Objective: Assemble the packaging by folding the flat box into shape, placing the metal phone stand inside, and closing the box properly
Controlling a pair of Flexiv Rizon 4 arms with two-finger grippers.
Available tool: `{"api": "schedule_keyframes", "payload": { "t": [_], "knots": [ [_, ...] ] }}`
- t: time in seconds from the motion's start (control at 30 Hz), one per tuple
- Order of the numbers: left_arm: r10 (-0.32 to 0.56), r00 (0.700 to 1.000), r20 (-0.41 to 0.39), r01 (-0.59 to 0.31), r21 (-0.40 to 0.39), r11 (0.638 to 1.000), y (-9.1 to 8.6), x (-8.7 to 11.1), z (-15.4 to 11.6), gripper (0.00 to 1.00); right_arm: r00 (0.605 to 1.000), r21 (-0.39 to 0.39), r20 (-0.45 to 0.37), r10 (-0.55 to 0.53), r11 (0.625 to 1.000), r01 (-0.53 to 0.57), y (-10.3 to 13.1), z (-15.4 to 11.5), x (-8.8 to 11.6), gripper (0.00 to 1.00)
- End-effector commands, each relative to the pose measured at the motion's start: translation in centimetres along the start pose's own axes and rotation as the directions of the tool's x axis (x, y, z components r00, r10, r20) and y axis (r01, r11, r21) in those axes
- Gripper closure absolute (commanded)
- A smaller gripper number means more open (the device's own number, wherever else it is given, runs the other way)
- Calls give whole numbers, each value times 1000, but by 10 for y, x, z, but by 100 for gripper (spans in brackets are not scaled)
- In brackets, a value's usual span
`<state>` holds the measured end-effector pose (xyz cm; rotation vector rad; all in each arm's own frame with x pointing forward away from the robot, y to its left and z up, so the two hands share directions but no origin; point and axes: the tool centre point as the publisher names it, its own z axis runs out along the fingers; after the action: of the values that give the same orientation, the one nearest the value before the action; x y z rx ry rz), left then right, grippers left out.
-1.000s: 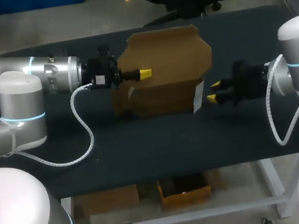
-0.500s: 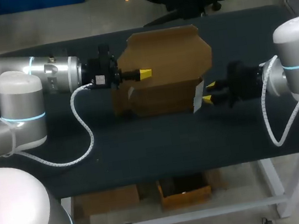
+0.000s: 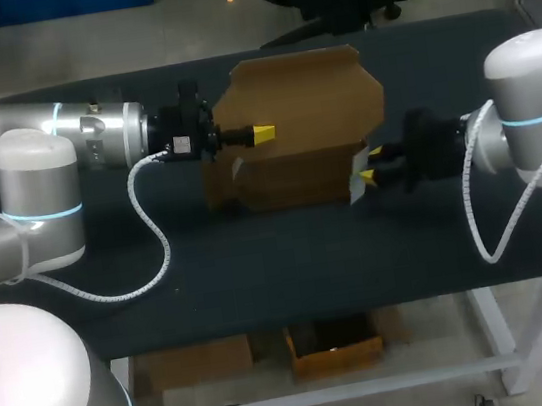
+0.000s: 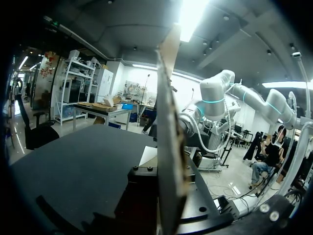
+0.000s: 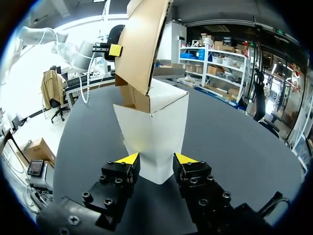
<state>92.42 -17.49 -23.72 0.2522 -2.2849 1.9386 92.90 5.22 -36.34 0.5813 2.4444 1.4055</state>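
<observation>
Head view: brown box (image 3: 287,175), lid flap (image 3: 302,98) raised; right gripper (image 3: 372,166) at its 3 o'clock, parted astride white end (image 5: 154,127); left wrist view shows left gripper (image 3: 261,134) pinching flap edge-on.

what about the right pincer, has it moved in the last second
Yes. The right pincer has moved toward the view's left, nearer the cardboard box, which has stayed put.
</observation>
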Motion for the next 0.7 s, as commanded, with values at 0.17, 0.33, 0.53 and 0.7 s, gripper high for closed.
{"api": "schedule_keyframes", "payload": {
  "t": [0.17, 0.33, 0.53, 0.7],
  "knots": [
    [0, 1000, -2, 0, 1, 1000, 3, -1, 1, 100, 1000, -27, 19, 16, 1000, -15, 1, 7, 5, 58],
    [0, 1000, -2, 0, 1, 1000, 3, -1, 1, 100, 998, -43, 41, 37, 998, -36, 4, 9, 8, 58],
    [0, 1000, -2, 0, 1, 1000, 3, -1, 1, 100, 995, -61, 78, 69, 996, -65, 8, 10, 8, 58],
    [0, 1000, -2, 0, 1, 1000, 3, -1, 1, 100, 991, -74, 97, 94, 993, -87, 9, 13, 9, 58]
  ]
}}
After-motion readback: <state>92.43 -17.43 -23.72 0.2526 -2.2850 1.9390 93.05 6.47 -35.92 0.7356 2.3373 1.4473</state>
